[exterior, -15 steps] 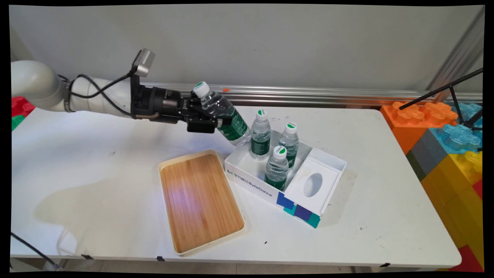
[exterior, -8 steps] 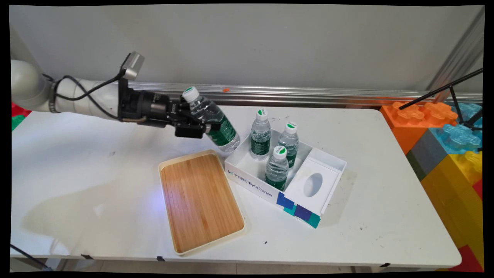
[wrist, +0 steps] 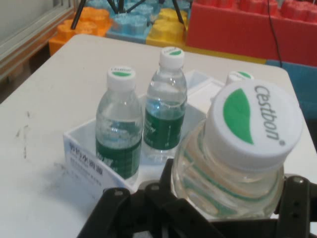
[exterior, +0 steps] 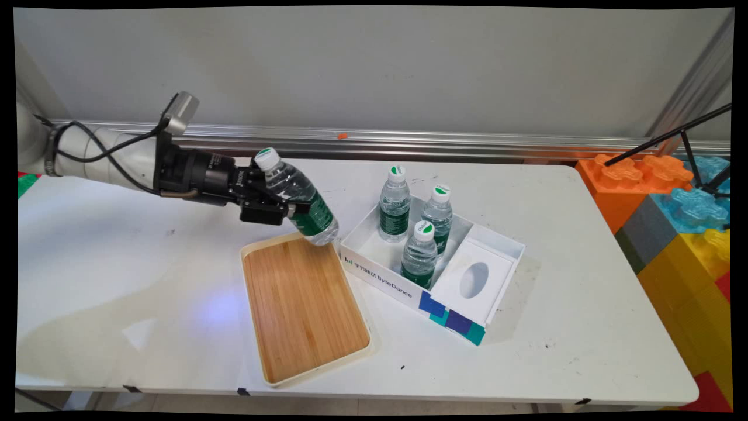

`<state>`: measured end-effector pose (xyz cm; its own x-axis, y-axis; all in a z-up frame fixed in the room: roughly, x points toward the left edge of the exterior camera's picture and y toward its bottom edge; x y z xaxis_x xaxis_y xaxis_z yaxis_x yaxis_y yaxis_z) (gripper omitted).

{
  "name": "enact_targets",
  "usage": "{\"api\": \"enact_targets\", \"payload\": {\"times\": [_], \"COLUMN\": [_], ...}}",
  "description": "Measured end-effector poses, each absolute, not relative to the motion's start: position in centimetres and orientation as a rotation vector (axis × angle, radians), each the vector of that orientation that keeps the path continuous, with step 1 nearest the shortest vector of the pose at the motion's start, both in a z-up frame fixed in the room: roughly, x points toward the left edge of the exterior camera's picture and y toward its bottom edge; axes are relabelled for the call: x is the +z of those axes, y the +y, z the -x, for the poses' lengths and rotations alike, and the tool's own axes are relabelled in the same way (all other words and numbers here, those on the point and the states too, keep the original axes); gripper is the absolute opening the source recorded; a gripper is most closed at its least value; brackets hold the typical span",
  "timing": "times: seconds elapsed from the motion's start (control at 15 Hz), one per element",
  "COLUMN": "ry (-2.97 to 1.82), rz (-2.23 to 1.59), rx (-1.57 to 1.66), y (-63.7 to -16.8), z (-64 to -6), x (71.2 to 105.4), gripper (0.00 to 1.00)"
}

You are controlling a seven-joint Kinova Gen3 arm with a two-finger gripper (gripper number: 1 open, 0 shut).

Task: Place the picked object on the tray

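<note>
A water bottle [exterior: 297, 203] is clamped between the closed fingers of the gripper [exterior: 279, 206], tilted with its cap [wrist: 253, 125] toward the wrist and its base hanging just past the fingertips, over the far corner of the wooden tray [exterior: 304, 304]. Beyond the hand, three more bottles [exterior: 394, 203] stand upright in the white box [exterior: 374, 270], just beside the tray. For a clean set-down, the bottle is best brought upright and lowered gently onto the wood, with the tray's rim cleared before the grip is eased.
</note>
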<state>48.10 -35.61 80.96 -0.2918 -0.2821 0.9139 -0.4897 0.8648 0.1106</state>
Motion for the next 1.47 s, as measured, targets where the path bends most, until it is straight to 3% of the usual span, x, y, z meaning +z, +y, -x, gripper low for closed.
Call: {"api": "enact_targets", "payload": {"times": [1.47], "ry": [-2.025], "rz": [-0.689], "rx": [0.29], "y": [-36.4], "z": [-50.5], "x": [78.0], "gripper": [0.0]}}
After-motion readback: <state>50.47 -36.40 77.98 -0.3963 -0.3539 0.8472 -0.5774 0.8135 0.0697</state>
